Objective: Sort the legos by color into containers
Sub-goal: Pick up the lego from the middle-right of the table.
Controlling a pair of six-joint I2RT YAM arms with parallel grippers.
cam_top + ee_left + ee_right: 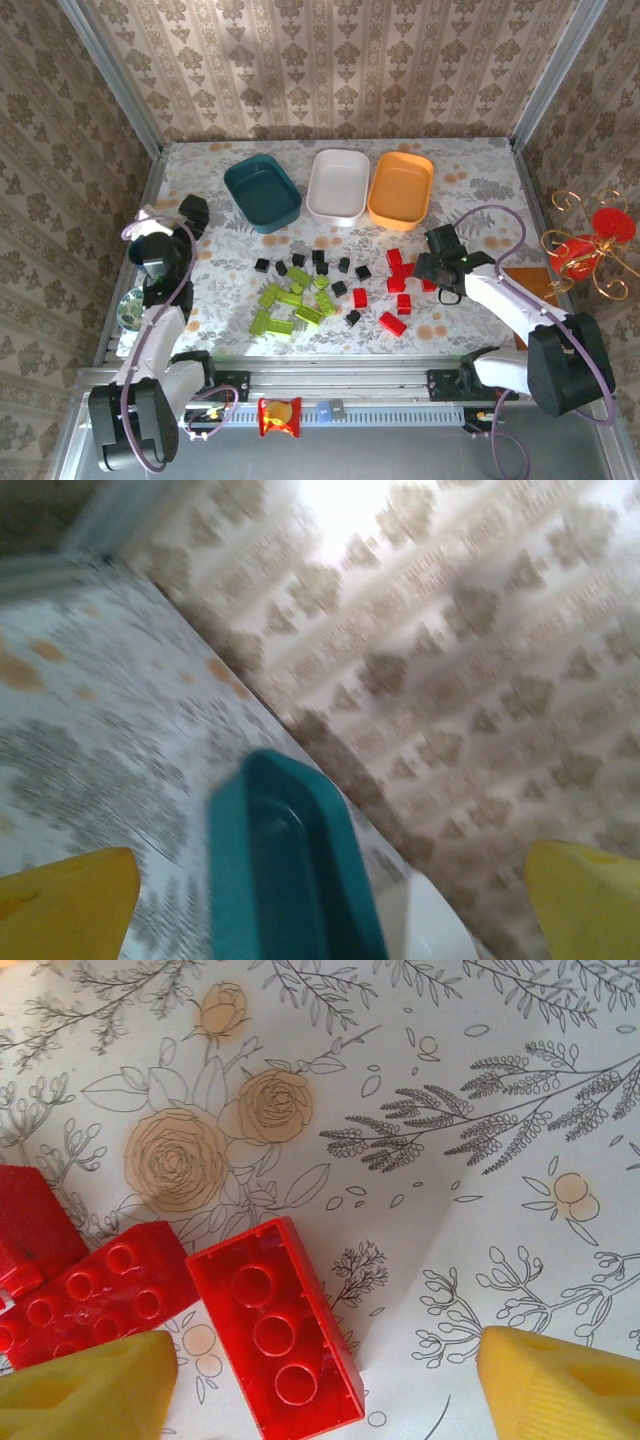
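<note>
Nothing is sorted yet: the teal tray (262, 192), white tray (338, 185) and orange tray (400, 190) at the counter's (470, 170) far edge look empty, while the legos (308, 315) lie loose mid-counter. The right gripper (432, 268) hangs over a red brick (272, 1330) — jaws apart, astride it, nothing gripped. The left gripper (193, 212) is wide open and empty, near the left edge.

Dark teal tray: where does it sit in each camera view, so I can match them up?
Top external: dark teal tray at back left, leftmost of three trays.
Left wrist: bottom centre, seen end-on, white tray at its right.
Right wrist: looks at red legos on the floral table cover.
Shared landmark: floral table cover, in all three.
</note>
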